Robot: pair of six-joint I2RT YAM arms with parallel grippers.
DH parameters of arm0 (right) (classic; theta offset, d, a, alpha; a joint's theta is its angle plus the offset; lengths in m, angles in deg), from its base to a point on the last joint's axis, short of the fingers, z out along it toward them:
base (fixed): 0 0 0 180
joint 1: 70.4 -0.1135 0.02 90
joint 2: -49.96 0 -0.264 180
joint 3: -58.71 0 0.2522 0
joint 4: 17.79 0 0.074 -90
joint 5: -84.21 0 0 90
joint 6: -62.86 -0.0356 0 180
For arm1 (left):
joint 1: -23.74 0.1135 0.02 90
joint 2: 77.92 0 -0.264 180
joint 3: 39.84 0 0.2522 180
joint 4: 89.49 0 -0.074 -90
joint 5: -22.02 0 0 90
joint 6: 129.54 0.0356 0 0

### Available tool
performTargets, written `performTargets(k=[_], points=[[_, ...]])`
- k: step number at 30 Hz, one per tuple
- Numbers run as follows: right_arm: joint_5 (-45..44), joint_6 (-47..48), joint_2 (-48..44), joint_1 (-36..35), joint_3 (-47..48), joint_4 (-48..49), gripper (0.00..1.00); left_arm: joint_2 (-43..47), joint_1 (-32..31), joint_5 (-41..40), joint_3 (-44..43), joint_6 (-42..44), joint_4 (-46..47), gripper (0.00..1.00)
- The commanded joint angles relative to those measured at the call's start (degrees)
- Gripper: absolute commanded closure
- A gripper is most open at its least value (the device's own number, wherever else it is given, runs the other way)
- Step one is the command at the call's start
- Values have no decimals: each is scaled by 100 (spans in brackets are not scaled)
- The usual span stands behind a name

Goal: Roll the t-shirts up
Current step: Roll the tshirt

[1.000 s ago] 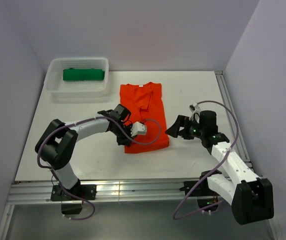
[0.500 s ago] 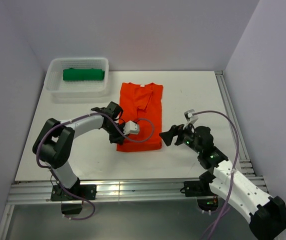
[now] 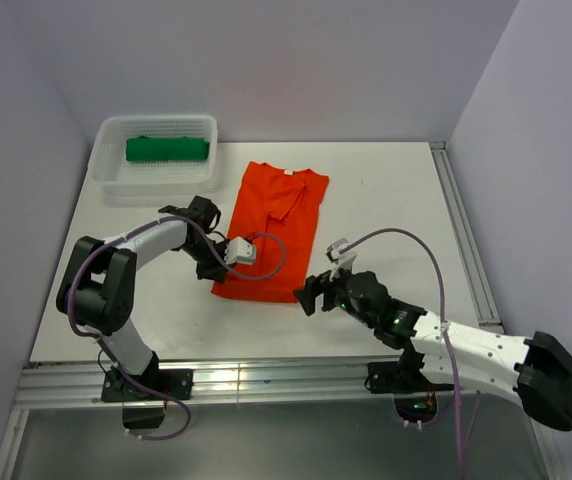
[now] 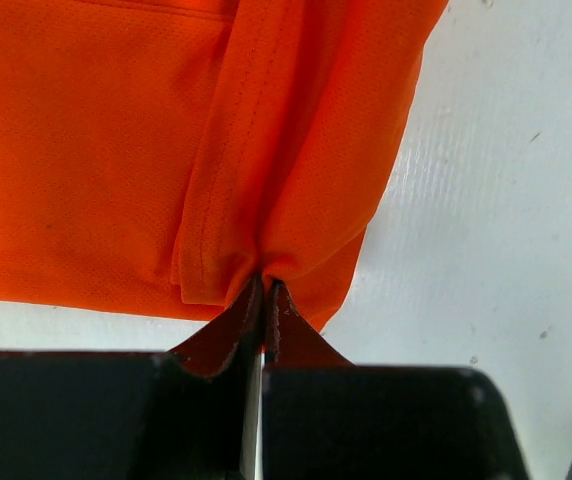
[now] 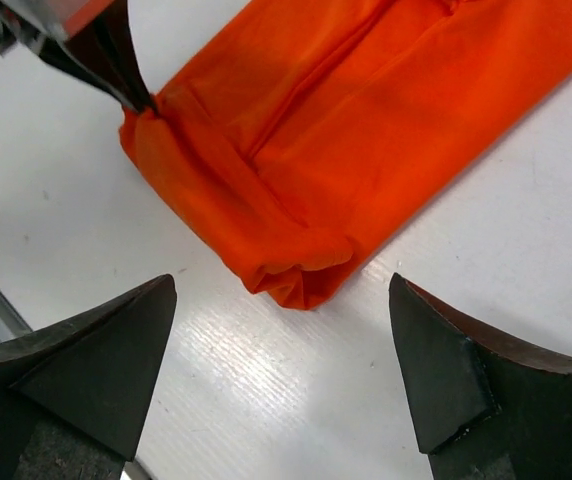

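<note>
The left hand (image 4: 264, 305) is pinched shut on the near corner of the orange t-shirt (image 3: 276, 225). The right hand (image 5: 283, 330) is wide open and holds nothing, just beside the other near corner. The shirt lies folded long and a bit crooked on the desk (image 3: 386, 190), with a small roll at its near edge. If only one corner gets pulled, the shirt may slide and twist. The open hand might push the roll loose. The green t-shirt (image 3: 167, 149) sits rolled in the basket (image 3: 101, 170).
</note>
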Motion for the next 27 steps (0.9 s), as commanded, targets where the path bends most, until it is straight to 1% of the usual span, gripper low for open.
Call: performTargets(k=[1, 3, 4, 6, 7, 10, 13, 14, 15, 18, 22, 27], points=[[-1321, 340, 519, -679, 115, 590, 7, 283, 75, 28, 32, 541, -175, 100], [-1585, 558, 924, -901, 212, 721, 8, 301, 75, 19, 24, 577, -201, 100], [-1638, 638, 1029, -1058, 203, 1018, 8, 292, 84, 28, -20, 594, -254, 100], [-1613, 771, 1258, -1130, 72, 1353, 8, 275, 101, 37, -64, 620, -333, 100], [-1578, 806, 1320, -1130, 10, 1720, 7, 266, 110, 37, -116, 673, -377, 100], [-1595, 1078, 1530, -1139, -148, 2223, 7, 266, 128, -24, -161, 708, -456, 100], [-1587, 1306, 1855, -1139, 18, 2391, 9, 284, 136, -86, -196, 735, -474, 100], [-1482, 1429, 2048, -1139, 88, 2383, 11, 266, 145, -86, -222, 744, -526, 100], [-1420, 1448, 2145, -1139, 132, 2383, 14, 231, 137, -86, -257, 744, -553, 100], [-1191, 1562, 2454, -1148, 203, 2471, 19, 169, 145, -86, -363, 735, -632, 100], [-936, 1615, 2454, -1253, 54, 2787, 19, 125, 154, -121, -424, 726, -632, 100], [-945, 1764, 2656, -1350, 203, 2726, 19, 73, 154, -113, -494, 726, -685, 100]])
